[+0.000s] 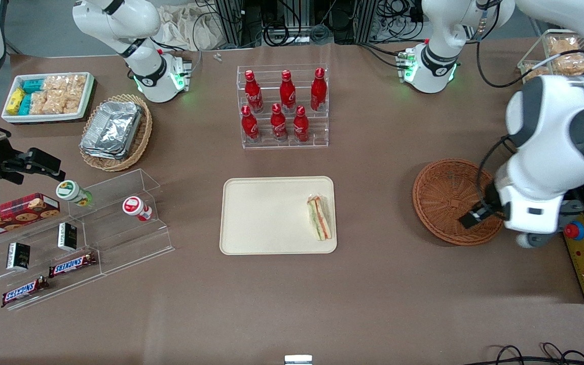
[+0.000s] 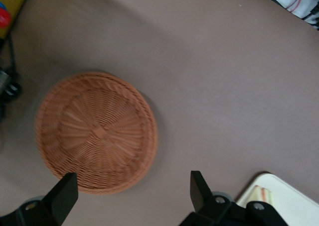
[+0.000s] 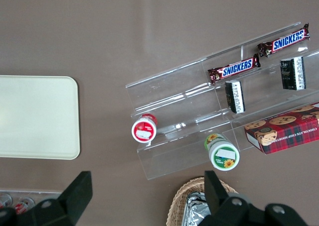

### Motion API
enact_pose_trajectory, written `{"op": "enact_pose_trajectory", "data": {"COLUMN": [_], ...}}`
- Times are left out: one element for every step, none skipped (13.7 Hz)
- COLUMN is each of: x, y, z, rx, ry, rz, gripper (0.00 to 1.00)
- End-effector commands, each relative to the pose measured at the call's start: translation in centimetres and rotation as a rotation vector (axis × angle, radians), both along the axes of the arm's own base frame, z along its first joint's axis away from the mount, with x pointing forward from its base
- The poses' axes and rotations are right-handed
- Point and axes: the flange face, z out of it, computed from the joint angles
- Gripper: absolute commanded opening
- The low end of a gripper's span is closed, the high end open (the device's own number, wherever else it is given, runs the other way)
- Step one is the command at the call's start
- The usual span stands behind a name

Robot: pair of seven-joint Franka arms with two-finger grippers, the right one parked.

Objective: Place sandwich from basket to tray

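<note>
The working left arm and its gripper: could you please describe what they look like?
The left arm is glossy white with rounded segments and dark grey joint caps. A black cable loops from it above the basket. Its round white base has a black band and a green light. The gripper, above the basket's edge, has two flat, black fingers, set apart with nothing between them.

even overhead light, soft shadows, slightly blurred gripper (image 2: 130, 193) fingers

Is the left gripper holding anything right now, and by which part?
Nothing. The gripper hangs open above the empty basket; the sandwich lies on the tray.
</note>
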Motion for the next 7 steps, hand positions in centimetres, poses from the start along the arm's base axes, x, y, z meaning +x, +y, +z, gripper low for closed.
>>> {"op": "enact_pose_trajectory", "data": {"x": [-1.3, -1.4, -1.4, -1.3, -1.1, -1.1, -0.9], "y": [5.7, 6.8, 7.9, 8.6, 8.9, 9.3, 9.4], "z": [2.0, 2.5, 2.7, 2.7, 2.7, 2.3, 2.2], "rx": [-0.031, -0.051, -0.054, -0.054, -0.059, -0.062, -0.061], "ry": [0.032, 0.03, 0.032, 0.031, 0.029, 0.036, 0.036], "rz": [-0.159, -0.23, -0.312, -0.365, -0.379, -0.369, -0.365], "gripper": [1.0, 1.0, 1.0, 1.0, 1.0, 1.0, 1.0]}}
